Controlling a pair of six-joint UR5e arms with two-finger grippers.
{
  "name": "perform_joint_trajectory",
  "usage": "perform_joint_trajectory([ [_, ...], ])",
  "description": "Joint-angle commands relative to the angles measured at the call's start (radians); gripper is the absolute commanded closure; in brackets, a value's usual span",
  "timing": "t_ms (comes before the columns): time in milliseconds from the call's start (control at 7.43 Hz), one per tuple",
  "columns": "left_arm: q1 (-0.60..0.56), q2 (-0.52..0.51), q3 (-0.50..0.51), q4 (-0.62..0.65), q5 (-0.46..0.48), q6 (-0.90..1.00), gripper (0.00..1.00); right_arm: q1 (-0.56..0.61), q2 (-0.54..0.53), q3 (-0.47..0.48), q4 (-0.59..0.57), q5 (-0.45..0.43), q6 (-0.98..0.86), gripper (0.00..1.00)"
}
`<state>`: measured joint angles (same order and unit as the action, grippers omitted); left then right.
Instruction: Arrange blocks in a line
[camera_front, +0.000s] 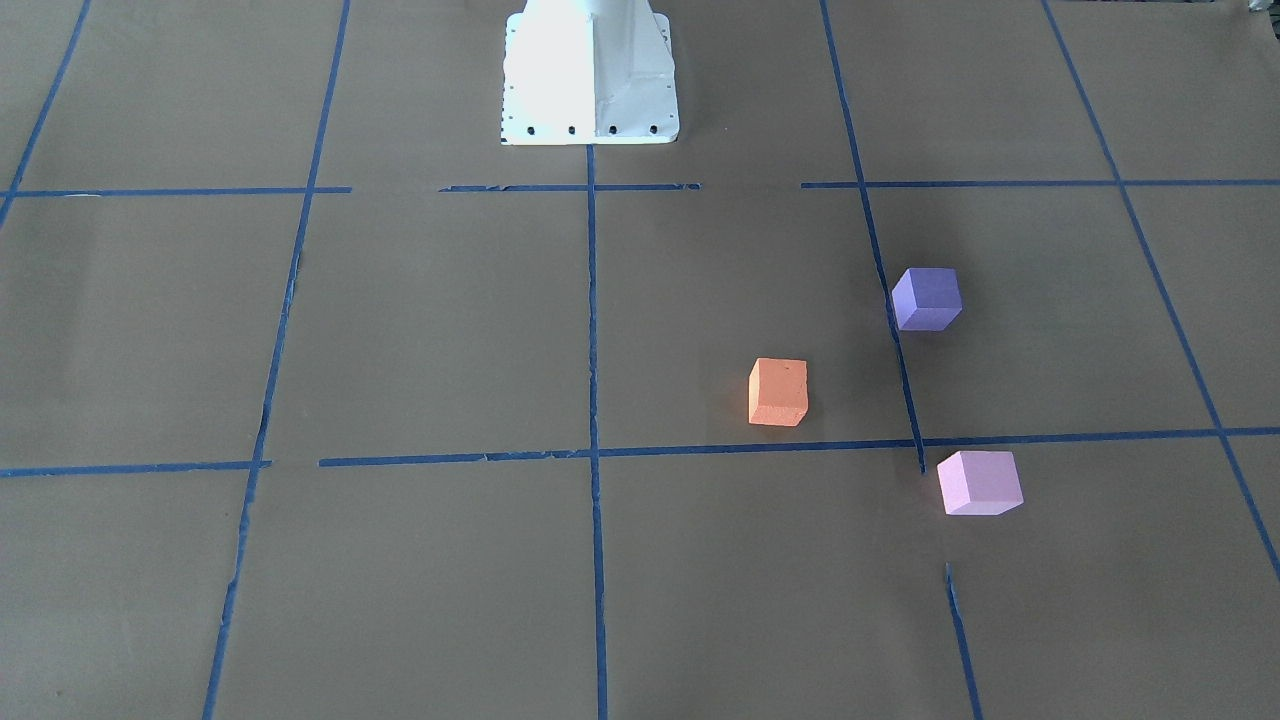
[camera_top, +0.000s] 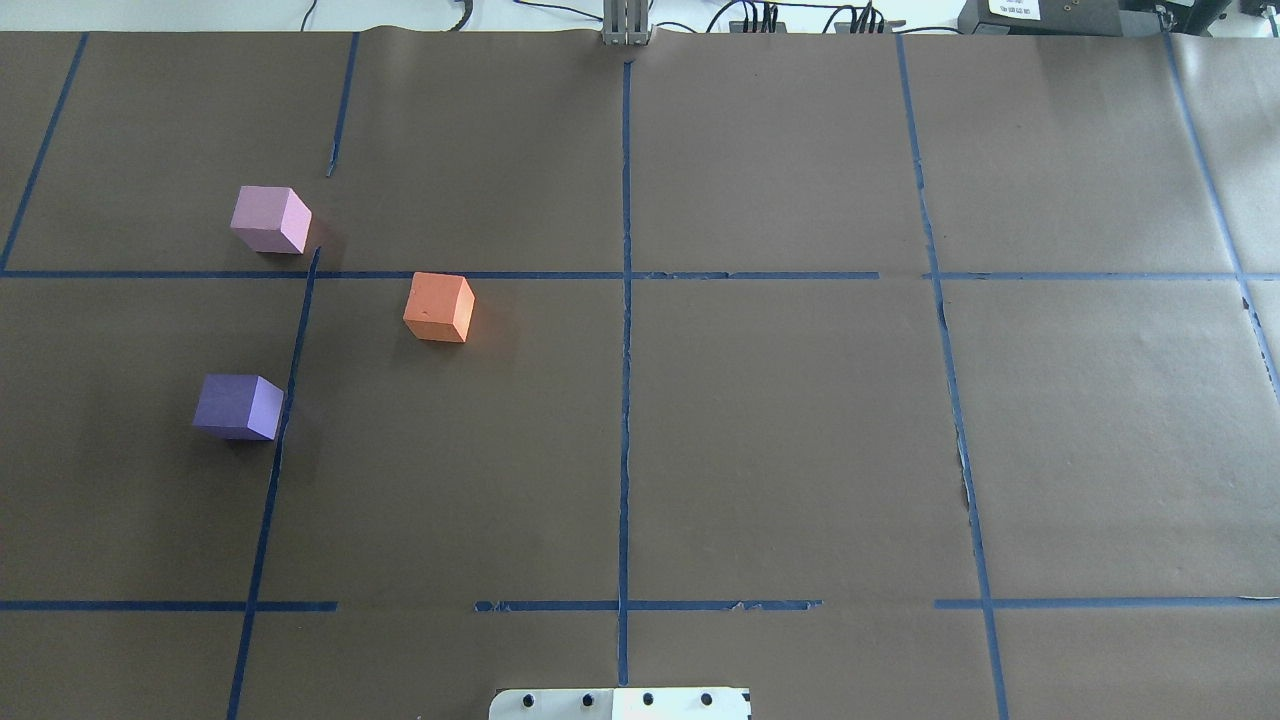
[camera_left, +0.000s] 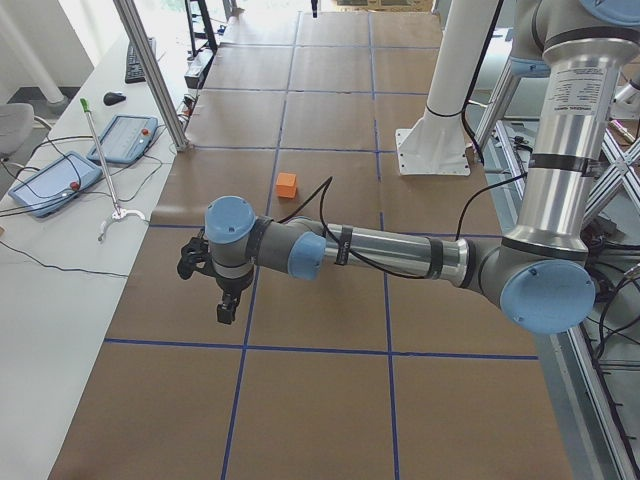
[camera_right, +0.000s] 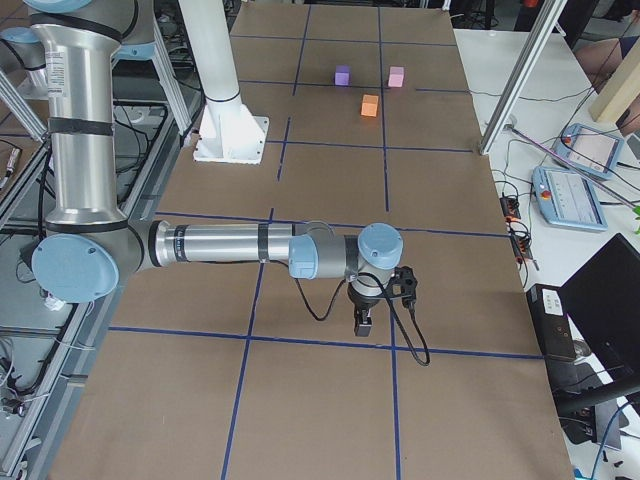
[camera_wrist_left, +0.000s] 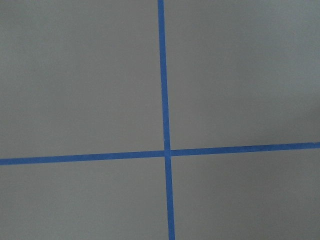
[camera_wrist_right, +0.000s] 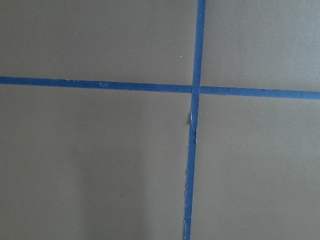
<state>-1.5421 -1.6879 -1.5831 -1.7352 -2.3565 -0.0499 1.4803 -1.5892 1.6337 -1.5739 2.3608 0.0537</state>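
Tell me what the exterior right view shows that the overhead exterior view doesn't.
Only exterior right: the right arm stretched low over the table, its claw pointing down, far from the blocks. Only overhead: no arm, but a closer look at the blocks, with the purple block hard by a tape line. Both: the purple block, the orange block and the pink block, apart and not in a line.

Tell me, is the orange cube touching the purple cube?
No, the orange cube sits apart from the purple cube, with a blue tape line between them.
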Motion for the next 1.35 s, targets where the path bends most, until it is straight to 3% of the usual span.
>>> perform_joint_trajectory([
  [0, 0.051, -0.001, -0.011, -0.017, -0.065, -0.008, 0.00, 0.000, 0.000, 0.000, 0.000, 0.000, 0.000, 0.00],
  [269, 0.159, -0.057, -0.017, -0.014, -0.076, -0.063, 0.00, 0.000, 0.000, 0.000, -0.001, 0.000, 0.000, 0.00],
  [538, 0.351, -0.171, -0.061, -0.014, -0.060, -0.336, 0.00, 0.000, 0.000, 0.000, 0.000, 0.000, 0.000, 0.00],
  [942, 0.601, -0.355, -0.064, -0.014, 0.190, -0.602, 0.00, 0.000, 0.000, 0.000, -0.001, 0.000, 0.000, 0.00],
  [1077, 0.667, -0.369, -0.107, -0.015, 0.289, -0.687, 0.00, 0.000, 0.000, 0.000, 0.000, 0.000, 0.000, 0.00],
  [1212, 0.719, -0.395, -0.110, -0.032, 0.293, -0.749, 0.00, 0.000, 0.000, 0.000, 0.000, 0.000, 0.000, 0.00],
])
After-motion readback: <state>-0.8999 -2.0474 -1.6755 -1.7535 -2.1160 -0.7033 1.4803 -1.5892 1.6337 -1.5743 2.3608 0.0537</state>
